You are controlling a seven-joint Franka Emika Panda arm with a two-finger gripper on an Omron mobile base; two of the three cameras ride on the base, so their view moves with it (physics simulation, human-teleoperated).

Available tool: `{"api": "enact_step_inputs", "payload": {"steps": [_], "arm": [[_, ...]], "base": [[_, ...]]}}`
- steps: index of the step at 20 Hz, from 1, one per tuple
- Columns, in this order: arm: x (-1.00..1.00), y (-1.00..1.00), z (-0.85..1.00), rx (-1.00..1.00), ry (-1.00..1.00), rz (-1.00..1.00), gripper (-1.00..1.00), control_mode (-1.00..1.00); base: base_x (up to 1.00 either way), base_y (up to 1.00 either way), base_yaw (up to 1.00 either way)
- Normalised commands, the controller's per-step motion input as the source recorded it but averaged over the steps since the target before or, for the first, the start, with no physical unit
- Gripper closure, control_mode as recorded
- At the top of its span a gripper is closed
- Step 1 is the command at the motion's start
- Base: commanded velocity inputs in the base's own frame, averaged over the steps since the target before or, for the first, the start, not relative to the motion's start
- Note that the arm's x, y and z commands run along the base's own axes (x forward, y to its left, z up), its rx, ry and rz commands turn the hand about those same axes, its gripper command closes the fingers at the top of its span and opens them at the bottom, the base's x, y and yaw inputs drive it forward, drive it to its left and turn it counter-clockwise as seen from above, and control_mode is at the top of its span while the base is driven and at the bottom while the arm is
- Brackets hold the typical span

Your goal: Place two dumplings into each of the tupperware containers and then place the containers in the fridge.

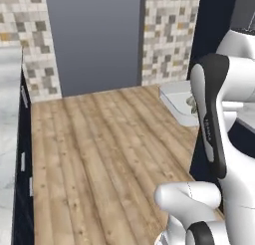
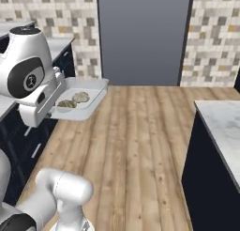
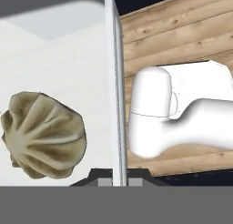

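shallow grey-white tupperware container, two lumpy beige dumplings inside

My jaws pinch the smooth, translucent plastic wall of a container; 2 matt, pleated dumplings inside; grainy wood-plank floor below.

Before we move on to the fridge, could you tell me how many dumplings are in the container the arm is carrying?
2. In the right base view, one dumpling lies further from the gripper and another nearer, side by side in the container gripped by its wall.
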Motion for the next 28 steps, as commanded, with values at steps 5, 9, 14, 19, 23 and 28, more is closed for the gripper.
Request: {"api": "enact_step_inputs", "payload": {"steps": [5,9,14,19,23,28], "arm": [[0.00,0.00,0.00,0.00,0.00,0.00,1.00,1.00],[0.00,0.00,0.00,0.00,0.00,0.00,1.00,1.00],[0.00,0.00,0.00,0.00,0.00,0.00,1.00,1.00],[0.00,0.00,0.00,0.00,0.00,0.00,1.00,1.00],[0.00,0.00,0.00,0.00,0.00,0.00,1.00,1.00],[0.00,0.00,0.00,0.00,0.00,0.00,1.00,1.00]], "base": [[1.00,0.17,-0.08],[1.00,0.82,-0.12],[1.00,0.98,-0.39],[0.96,0.92,-0.51],[0.63,0.57,-0.72],[0.99,0.44,-0.50]]}}
